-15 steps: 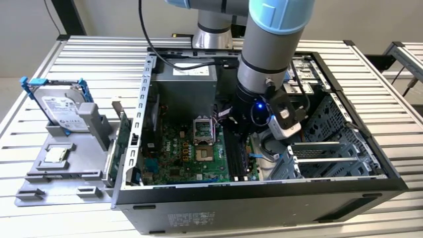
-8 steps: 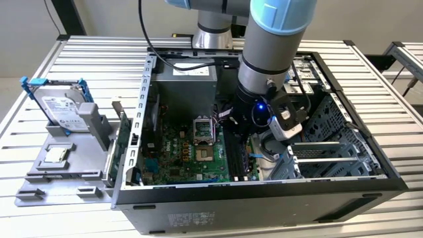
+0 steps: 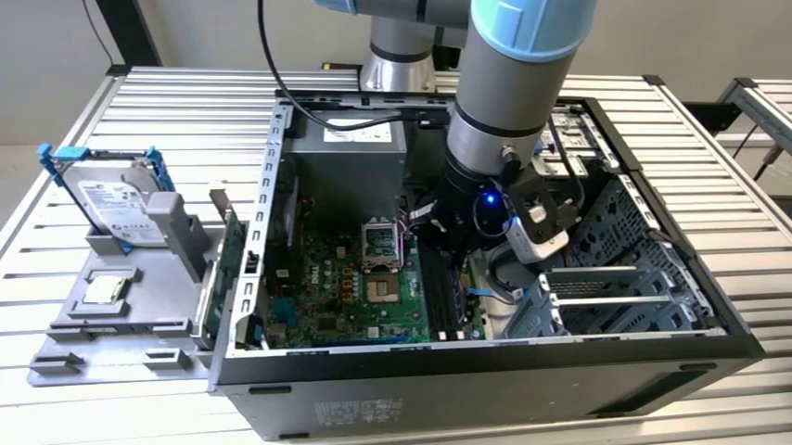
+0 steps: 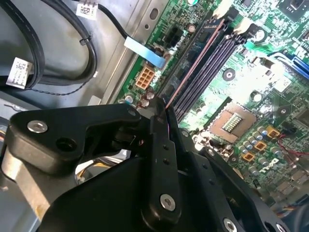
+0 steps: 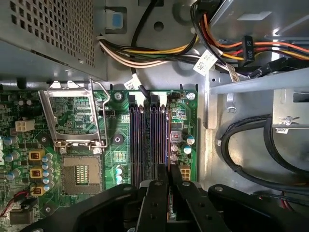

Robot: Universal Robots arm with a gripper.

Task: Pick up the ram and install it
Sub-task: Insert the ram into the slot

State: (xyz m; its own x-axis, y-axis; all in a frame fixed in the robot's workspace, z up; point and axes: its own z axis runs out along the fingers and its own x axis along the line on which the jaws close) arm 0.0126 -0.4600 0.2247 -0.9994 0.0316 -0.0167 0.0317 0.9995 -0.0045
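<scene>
Slatted metal table [image 3: 161,102] is occupied by an open computer case [image 3: 495,371]. Inside it, the gripper [image 5: 169,186] is lowered over the motherboard [image 5: 120,154], its jaws closed on the ram [image 4: 186,77], which is held edge-on at the memory slots [image 5: 149,137].

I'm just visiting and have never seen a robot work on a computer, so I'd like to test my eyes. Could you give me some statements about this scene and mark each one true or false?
1. The computer case lies open on a slatted metal table. True.
2. The jaws hang outside the case. False: they are down inside it, at the memory slots.
3. The ram stands edge-on between the jaws, in line with the slots. True.
4. The processor socket is covered. False: its cover is hinged open.
5. A hard drive stands outside the case, at the exterior view's left. True.
</scene>
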